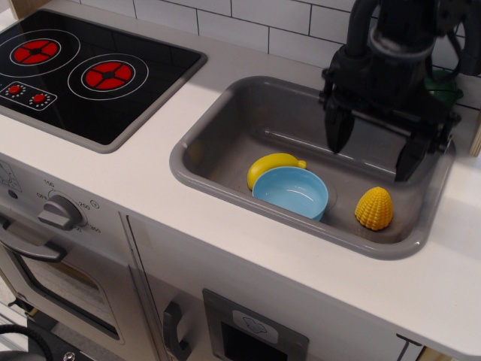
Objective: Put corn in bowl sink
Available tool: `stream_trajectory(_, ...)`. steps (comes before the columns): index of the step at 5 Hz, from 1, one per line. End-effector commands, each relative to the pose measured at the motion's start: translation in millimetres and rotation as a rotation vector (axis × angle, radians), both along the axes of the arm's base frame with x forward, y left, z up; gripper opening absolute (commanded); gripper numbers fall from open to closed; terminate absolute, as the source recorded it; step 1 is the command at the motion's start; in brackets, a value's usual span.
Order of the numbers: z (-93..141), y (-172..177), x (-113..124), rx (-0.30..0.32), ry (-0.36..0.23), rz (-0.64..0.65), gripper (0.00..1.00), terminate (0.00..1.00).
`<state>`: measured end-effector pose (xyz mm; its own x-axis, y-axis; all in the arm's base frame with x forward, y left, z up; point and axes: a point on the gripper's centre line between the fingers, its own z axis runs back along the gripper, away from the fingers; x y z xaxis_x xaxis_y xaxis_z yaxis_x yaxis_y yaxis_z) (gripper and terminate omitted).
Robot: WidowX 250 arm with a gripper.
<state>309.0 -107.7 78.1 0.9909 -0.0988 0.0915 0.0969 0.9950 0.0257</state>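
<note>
The yellow corn [374,208] lies on the floor of the grey sink [225,120], at its front right corner. The light blue bowl [291,192] sits empty in the sink's front middle, left of the corn. My black gripper [372,153] hangs open over the sink's right half, above and a little behind the corn. Its two fingers stand wide apart, with nothing between them.
A smooth yellow banana-like toy [272,166] lies against the bowl's back left. The black stovetop [83,71] with red burners is at the left. White countertop [150,173] surrounds the sink. A tiled wall stands behind.
</note>
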Motion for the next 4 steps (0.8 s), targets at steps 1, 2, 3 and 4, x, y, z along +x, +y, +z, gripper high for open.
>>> stream_trajectory(1, -4, 10, 23, -0.039, 0.018, -0.066, 1.0, 0.0)
stream_trajectory(2, -12, 11, 35, -0.059, -0.009, -0.109, 1.0, 0.0)
stream_trajectory(3, -23, 11, 45, -0.082, 0.018, -0.155, 1.0, 0.0)
stream_trajectory(4, -35, 5, 53, -0.068, 0.033, -0.17, 1.0, 0.0)
